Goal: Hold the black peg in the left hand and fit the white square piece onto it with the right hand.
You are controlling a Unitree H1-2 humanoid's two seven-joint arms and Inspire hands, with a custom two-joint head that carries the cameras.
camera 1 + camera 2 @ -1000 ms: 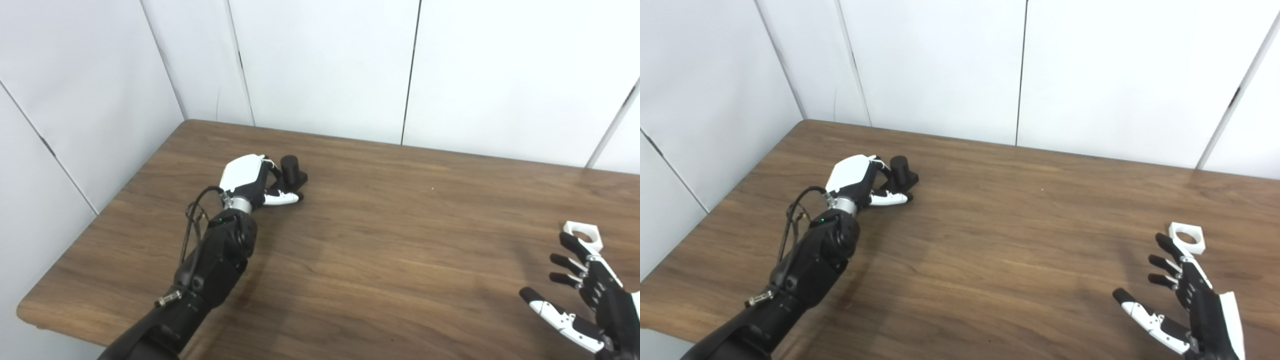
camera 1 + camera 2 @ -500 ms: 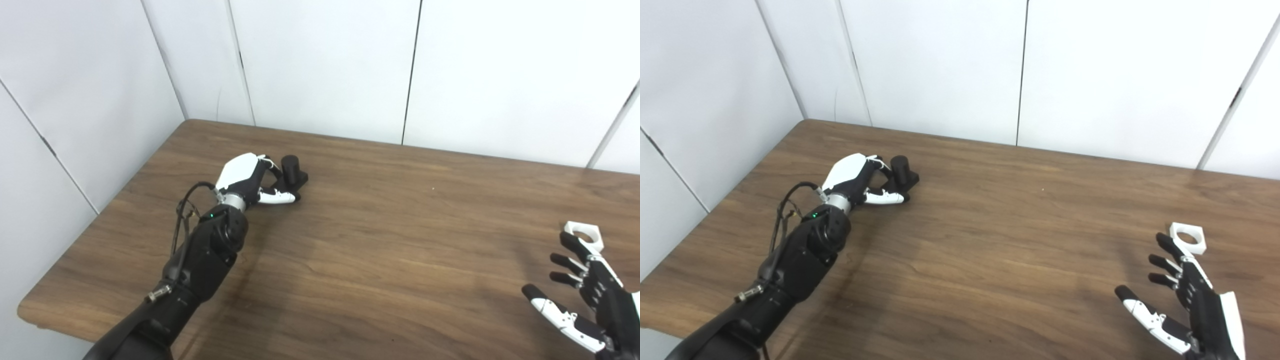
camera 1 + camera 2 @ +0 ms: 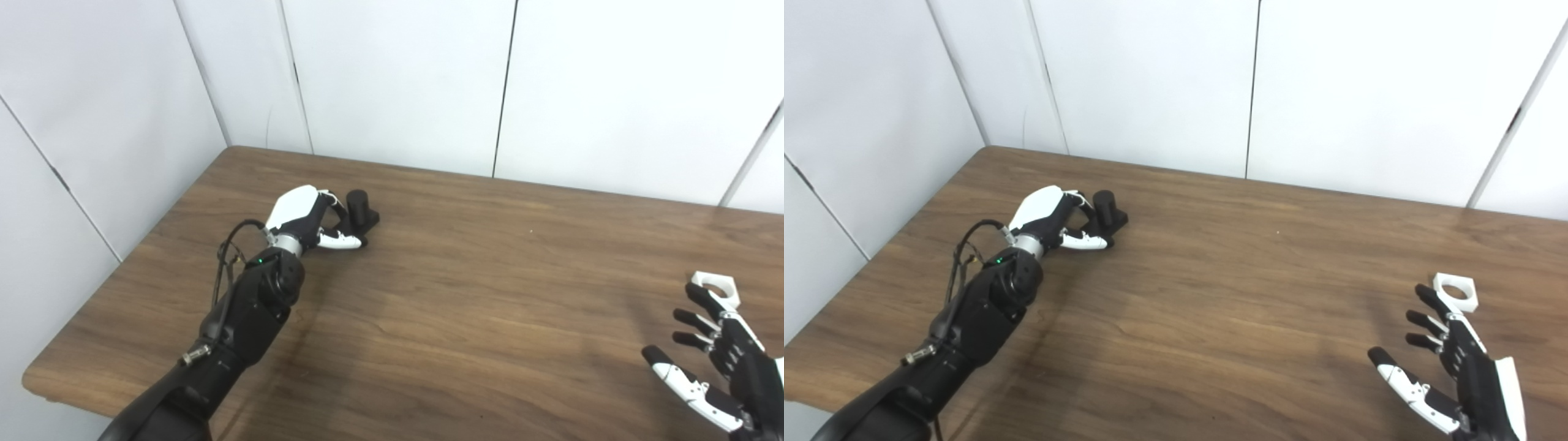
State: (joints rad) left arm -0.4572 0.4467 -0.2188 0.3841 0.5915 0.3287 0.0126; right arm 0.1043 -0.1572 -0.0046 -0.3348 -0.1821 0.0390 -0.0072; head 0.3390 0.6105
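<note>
Brown wood-grain table [image 3: 465, 294] set against white wall panels [image 3: 398, 79], seen from the robot's head, with both arms entering from the near edge. At far left, the left hand [image 3: 303, 215], white-backed with black fingers, lies low at the table surface beside the black peg [image 3: 359, 207]. The peg is a short upright cylinder on a dark block base, standing on the table toward the far left corner. The fingers [image 3: 1082, 207] curl around the peg's left side and the black-tipped white thumb [image 3: 338, 241] stretches along the near side of its base; the hand is cupped about the peg, though whether it grips firmly or only touches cannot be told from these views. The left forearm [image 3: 251, 306], black with a looped cable and a small green light near the wrist, runs diagonally from the near-left edge. At near right, the right hand [image 3: 1451, 373] is held palm toward the left with fingers spread apart and thumb extended, holding nothing. The white square piece [image 3: 1456, 291], with a round hole through its middle, lies flat on the table just beyond the right hand's fingertips [image 3: 1421, 293]; one fingertip overlaps its near-left corner in the picture, and contact cannot be confirmed. Peg and white piece lie well apart, at opposite sides of the table.
</note>
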